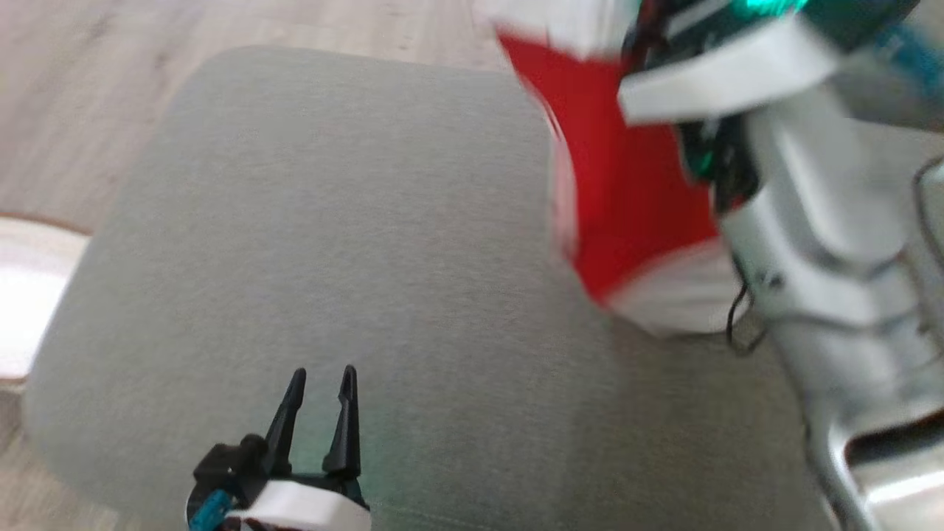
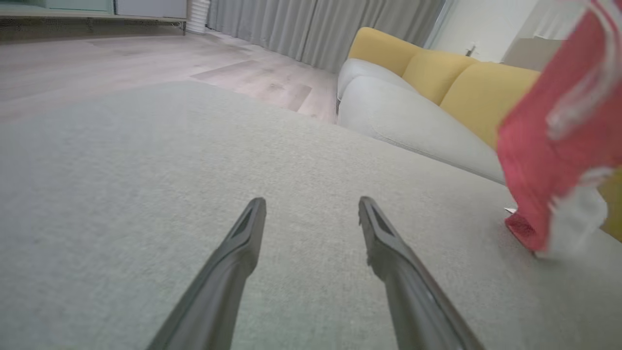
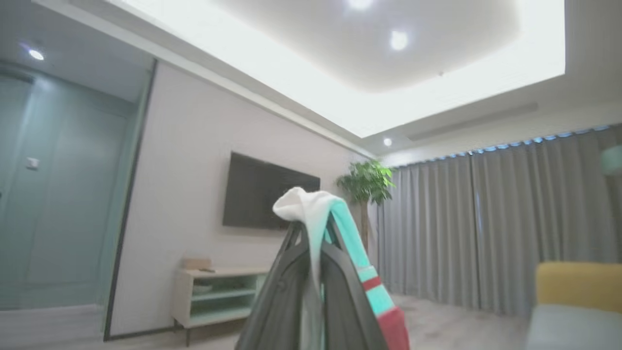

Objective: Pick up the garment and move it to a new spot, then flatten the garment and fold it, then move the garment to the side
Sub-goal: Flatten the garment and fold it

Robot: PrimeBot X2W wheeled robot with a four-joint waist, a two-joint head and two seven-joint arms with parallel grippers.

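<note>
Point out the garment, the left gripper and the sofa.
garment [image 1: 627,184]: head view, on its red panel.
left gripper [image 1: 323,375]: head view, midway between its open fingertips.
sofa [image 2: 413,121]: left wrist view, on its pale seat cushion.

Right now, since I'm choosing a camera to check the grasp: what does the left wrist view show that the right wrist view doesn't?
Left wrist view: the open left gripper over the grey fabric cushion. Right wrist view: the right gripper shut on the red and white garment, a black wall television, a green potted plant. Both: that garment, grey curtains, a yellow sofa.
</note>
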